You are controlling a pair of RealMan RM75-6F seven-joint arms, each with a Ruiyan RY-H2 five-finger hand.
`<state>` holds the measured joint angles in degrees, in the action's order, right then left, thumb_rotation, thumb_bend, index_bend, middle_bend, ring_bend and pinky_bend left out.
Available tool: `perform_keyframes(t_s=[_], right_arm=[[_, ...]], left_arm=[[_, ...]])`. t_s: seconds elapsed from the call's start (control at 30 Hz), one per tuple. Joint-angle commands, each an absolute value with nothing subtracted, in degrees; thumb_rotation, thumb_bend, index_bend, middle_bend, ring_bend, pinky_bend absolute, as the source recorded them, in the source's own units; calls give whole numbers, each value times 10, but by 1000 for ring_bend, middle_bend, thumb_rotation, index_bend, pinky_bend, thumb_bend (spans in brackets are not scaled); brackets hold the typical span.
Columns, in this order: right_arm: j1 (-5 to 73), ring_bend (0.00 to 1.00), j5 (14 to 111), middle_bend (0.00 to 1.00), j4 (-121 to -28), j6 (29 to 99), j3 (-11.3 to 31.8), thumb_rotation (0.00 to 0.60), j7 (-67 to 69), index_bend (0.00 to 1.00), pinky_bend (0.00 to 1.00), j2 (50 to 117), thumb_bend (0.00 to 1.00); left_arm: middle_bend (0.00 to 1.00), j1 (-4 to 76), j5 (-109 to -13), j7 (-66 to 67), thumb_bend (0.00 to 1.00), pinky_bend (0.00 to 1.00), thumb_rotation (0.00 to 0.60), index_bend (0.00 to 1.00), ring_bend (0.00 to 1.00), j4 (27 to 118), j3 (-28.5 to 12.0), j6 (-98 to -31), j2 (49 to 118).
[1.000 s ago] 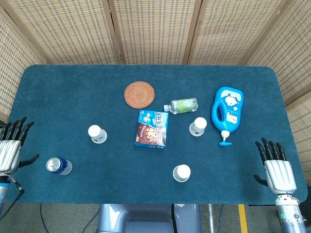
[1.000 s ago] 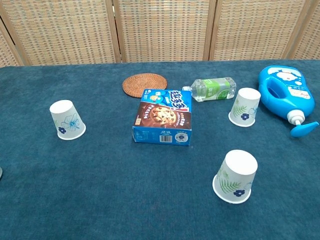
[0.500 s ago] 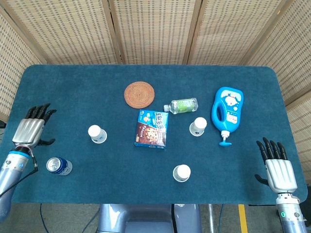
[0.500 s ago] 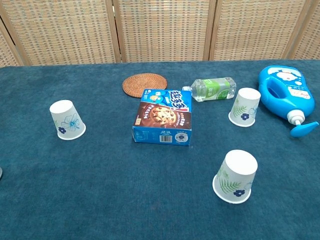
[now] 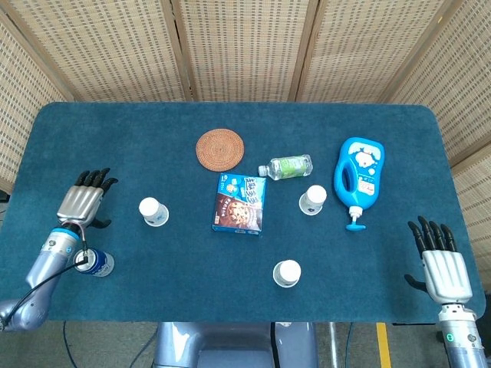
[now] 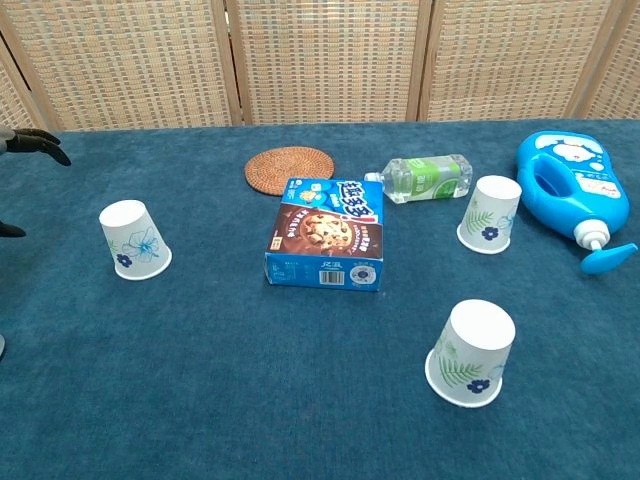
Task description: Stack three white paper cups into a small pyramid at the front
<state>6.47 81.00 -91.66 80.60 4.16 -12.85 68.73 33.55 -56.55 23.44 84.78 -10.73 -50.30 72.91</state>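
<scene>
Three white paper cups stand upside down on the blue table. One cup (image 5: pixel 153 211) (image 6: pixel 134 240) is on the left, one (image 5: pixel 312 199) (image 6: pixel 489 215) is right of centre, and one (image 5: pixel 287 273) (image 6: pixel 471 353) is near the front edge. My left hand (image 5: pixel 84 200) hovers open just left of the left cup, its fingertips (image 6: pixel 40 143) at the chest view's left edge. My right hand (image 5: pixel 439 259) is open at the front right corner, far from any cup.
A blue cookie box (image 5: pixel 238 203) lies in the middle, a woven coaster (image 5: pixel 219 148) behind it. A small green-labelled bottle (image 5: pixel 288 166) and a blue detergent bottle (image 5: pixel 357 177) lie at the right. A drink can (image 5: pixel 93 262) stands by my left forearm.
My left hand has swung in from the table's left edge toward the left cup. The right hand has barely shifted. The cups have not moved.
</scene>
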Motion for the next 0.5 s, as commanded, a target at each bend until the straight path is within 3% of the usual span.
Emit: perform_keyframes(t_s=[0.03,0.5], right_arm=[[66,0,806,0,-915,803,43,600,-126,44,69,687,129],[68,0,800,0,-913,795,44,600,-108,48,69,682,129]], left_arm=[[0,348,-554,242,223,13,600,162,0,839,-105,-497,742],[0,386,-516,275,225,13,600,168,0,838,-99,-501,775]])
